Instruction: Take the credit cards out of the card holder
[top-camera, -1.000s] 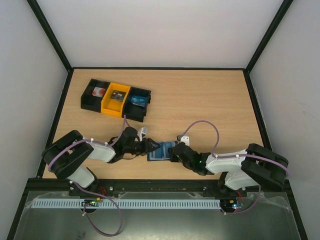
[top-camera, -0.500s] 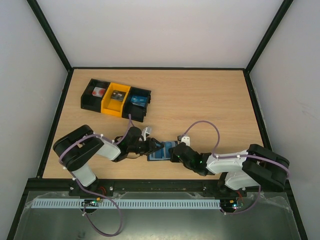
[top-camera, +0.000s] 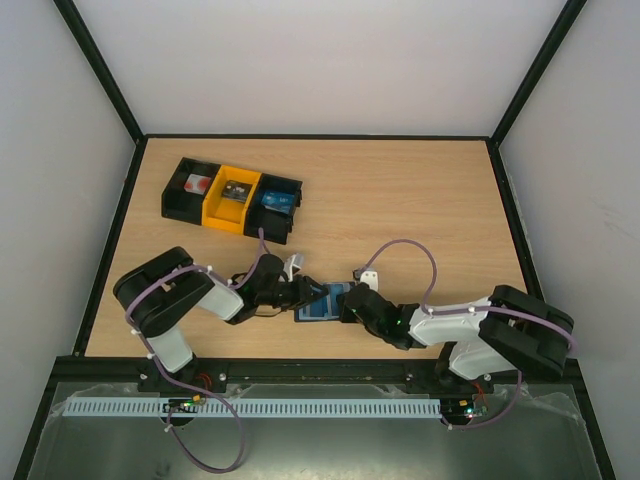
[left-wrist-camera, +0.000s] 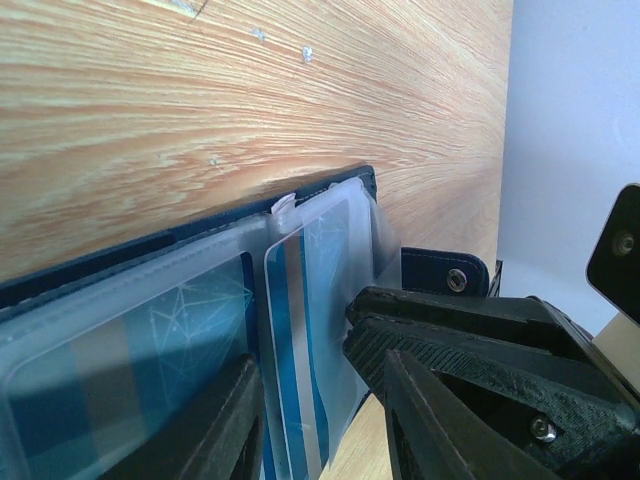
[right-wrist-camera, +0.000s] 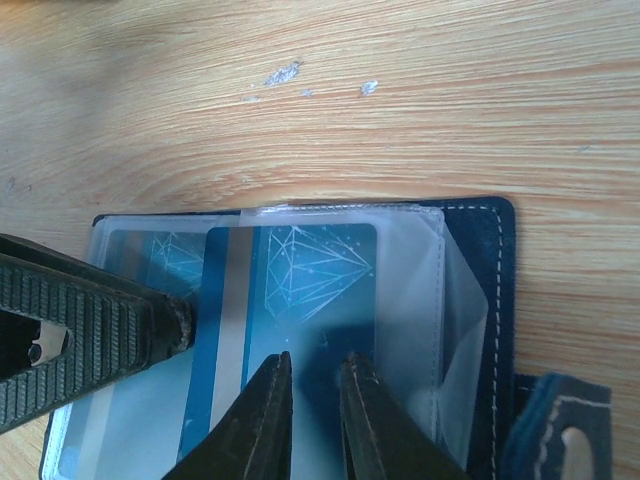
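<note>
Left tool (left-wrist-camera: 318, 362) part open, jaws astride blue card (right-wrist-camera: 300, 290) edge in card holder (top-camera: 322, 303), near edge of desk (top-camera: 400, 200). Right tool (right-wrist-camera: 312, 358) narrow, tips on sleeve (right-wrist-camera: 440, 300); cannot tell if grasping.

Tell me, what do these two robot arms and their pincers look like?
The left arm and right arm each pair bulky black joints with white shells, and a thin purple cable loops along each. The left gripper and right gripper are black two-finger claws; one finger is ribbed. A small green light glows on the right arm.
</note>
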